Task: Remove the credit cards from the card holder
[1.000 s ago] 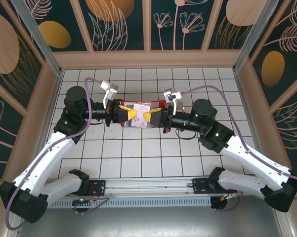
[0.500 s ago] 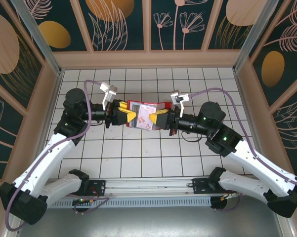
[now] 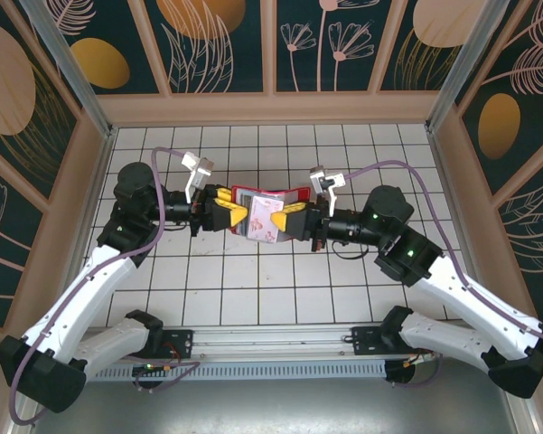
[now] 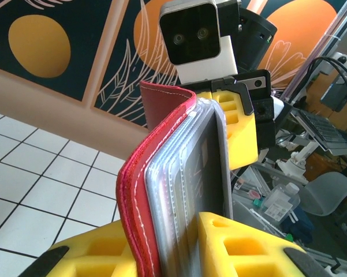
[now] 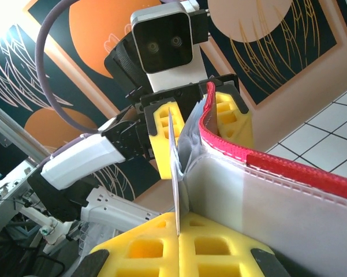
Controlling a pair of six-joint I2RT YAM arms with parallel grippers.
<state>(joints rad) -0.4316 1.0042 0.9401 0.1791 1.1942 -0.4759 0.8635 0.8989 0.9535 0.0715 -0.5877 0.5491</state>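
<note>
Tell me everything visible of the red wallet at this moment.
The red wallet is a small folding one, with a red cover, pale stitching and greyish see-through pockets inside. It is held half open above the tiled table, between the left pincer and the right pincer. The right one pinches a thin inner leaf, card or pocket unclear.

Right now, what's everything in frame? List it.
card holder: 1, red with greyish see-through pockets, held between both tools over mid-table
credit card: 1 visible, pale, edge-on, pinched in the right tool against the holder's pockets; cannot tell if more are inside
table: 1, white tiles with dark grid lines, under everything
wall panels: several, dark with orange and tan plant patterns, around the table
left tool: 1, yellow pads, gripping the holder's left side
right tool: 1, yellow pads, shut on the card
arms: 2, white and black, reaching in from the near edge
</note>
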